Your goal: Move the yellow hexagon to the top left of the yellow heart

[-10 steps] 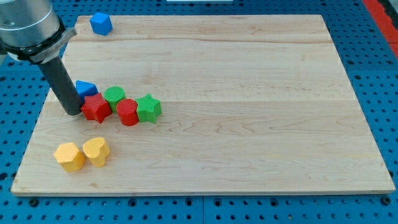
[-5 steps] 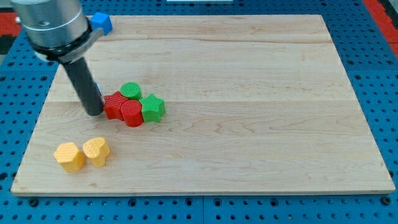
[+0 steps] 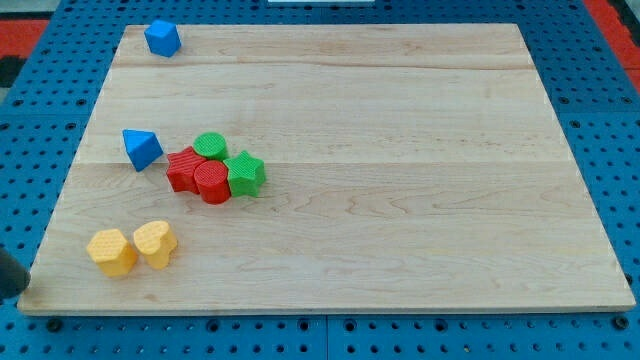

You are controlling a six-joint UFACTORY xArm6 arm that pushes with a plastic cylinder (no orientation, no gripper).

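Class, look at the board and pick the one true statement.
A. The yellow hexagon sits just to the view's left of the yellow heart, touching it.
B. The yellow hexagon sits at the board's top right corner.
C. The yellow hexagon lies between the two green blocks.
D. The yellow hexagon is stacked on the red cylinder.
A: the yellow hexagon rests against the left side of the yellow heart near the board's bottom left; my tip's end shows at the view's left edge.

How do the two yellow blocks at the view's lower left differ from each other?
The yellow hexagon lies left of and slightly lower than the yellow heart. The hexagon is a deeper orange-yellow; the heart is a paler yellow. The hexagon's top is flat-sided, while the heart's top is lobed with a notch. They touch and look alike in size. My tip is in view at the lower left edge.
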